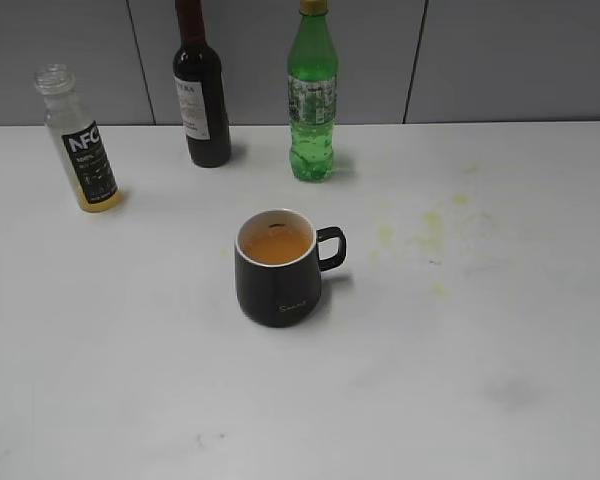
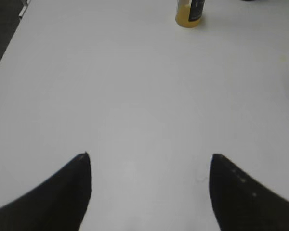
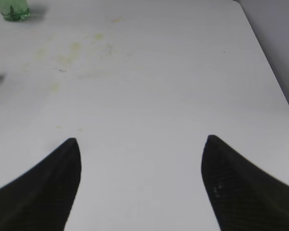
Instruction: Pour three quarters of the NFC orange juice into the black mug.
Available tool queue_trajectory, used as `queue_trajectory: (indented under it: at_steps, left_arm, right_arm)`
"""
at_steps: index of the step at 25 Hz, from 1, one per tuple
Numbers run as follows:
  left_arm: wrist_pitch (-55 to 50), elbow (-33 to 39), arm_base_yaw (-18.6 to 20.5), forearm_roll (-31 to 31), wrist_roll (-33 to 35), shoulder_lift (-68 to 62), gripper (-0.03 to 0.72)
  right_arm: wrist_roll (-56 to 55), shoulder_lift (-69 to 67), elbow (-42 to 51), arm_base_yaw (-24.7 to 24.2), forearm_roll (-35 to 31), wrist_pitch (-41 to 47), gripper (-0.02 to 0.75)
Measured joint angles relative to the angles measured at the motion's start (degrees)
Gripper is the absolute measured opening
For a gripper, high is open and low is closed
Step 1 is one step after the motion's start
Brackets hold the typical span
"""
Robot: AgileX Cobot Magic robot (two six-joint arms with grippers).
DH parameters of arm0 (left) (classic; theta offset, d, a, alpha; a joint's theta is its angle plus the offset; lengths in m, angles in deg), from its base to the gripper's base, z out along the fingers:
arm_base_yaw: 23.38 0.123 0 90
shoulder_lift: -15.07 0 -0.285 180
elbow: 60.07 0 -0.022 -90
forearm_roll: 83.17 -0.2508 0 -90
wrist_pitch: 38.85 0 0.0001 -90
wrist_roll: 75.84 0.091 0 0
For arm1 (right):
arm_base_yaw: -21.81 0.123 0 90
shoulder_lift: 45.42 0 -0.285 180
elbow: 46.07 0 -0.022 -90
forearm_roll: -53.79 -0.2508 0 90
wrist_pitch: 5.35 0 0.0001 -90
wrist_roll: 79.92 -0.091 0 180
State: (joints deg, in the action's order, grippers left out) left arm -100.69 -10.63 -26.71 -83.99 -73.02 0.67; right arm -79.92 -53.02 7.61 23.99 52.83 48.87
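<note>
The pouring looks done, as far as I can judge. The mug [image 1: 279,268] stands near the middle of the table [image 1: 500,330] and it holds orange liquid up to a little below the rim. The juice bottle [image 1: 81,140] stands upright at the far left of the table, with no cap on its neck, and only a low layer of yellow-orange liquid is at its bottom. Most of the bottle is clear, so about three quarters seems to be gone from it. I think nothing important is left, perhaps only to bring the arms to rest.

The mug is squat and black outside, white inside, with the handle to the right and small pale lettering low on its side. The bottle has a black label with white "NFC" and a ridged clear neck. Behind, a dark bottle [image 1: 201,85] and a green bottle [image 1: 312,95] stand by the wall, well apart from the mug. Some yellowish stains [image 1: 428,232] are on the table right of the mug.

No gripper shows in the exterior view. In the wrist views, the left gripper [image 2: 150,161] and the right gripper [image 3: 141,144] both hang over bare table with jaws spread wide and nothing between them. In the left wrist view the bottle's base is far ahead, at the top edge.
</note>
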Motion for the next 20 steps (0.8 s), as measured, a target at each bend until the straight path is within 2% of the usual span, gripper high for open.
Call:
queue_trajectory:
  at_steps: [5, 20]
  left_arm:
    - [-0.22, 0.0, 0.0, -0.02, -0.02, 6.47, 0.581]
    - [-0.27, 0.0, 0.0, -0.21, 0.01, 6.96, 0.578]
  right_arm:
    - [0.0, 0.0, 0.0, 0.0, 0.0, 0.0, 0.592]
    - [0.0, 0.0, 0.05, 0.0, -0.06, 0.0, 0.592]
